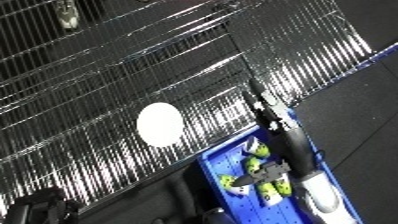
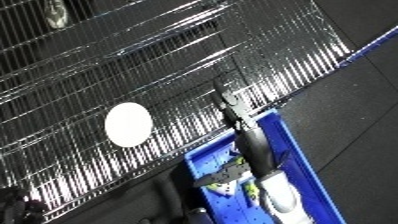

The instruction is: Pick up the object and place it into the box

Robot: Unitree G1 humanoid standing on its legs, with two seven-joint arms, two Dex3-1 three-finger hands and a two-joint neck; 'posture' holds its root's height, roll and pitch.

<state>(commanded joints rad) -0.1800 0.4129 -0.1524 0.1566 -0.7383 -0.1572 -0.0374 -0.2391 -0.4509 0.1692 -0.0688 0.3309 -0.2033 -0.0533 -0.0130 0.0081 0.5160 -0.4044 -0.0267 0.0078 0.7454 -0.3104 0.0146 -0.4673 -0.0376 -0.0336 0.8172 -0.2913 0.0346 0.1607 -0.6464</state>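
Observation:
A blue bin (image 1: 211,161) stands below the front edge of a wire shelf (image 1: 107,100). Several yellow-green and white objects (image 1: 258,148) lie inside it. A white round disc (image 1: 161,124) rests on the shelf grid, left of the bin. My right forearm (image 1: 320,195) comes in from the lower right over the bin. Its black hand (image 1: 289,145) stretches up to the shelf's edge with the fingers straight and the thumb (image 1: 268,172) sticking out left above the objects. It holds nothing that I can see. My left hand shows in part at the lower left corner.
Shiny wire racks fill the upper left. Dark floor (image 1: 364,115) lies to the right of the bin, with a blue strip (image 2: 369,45) along the rack's foot. My left hand (image 1: 44,205) sits at the lower left corner.

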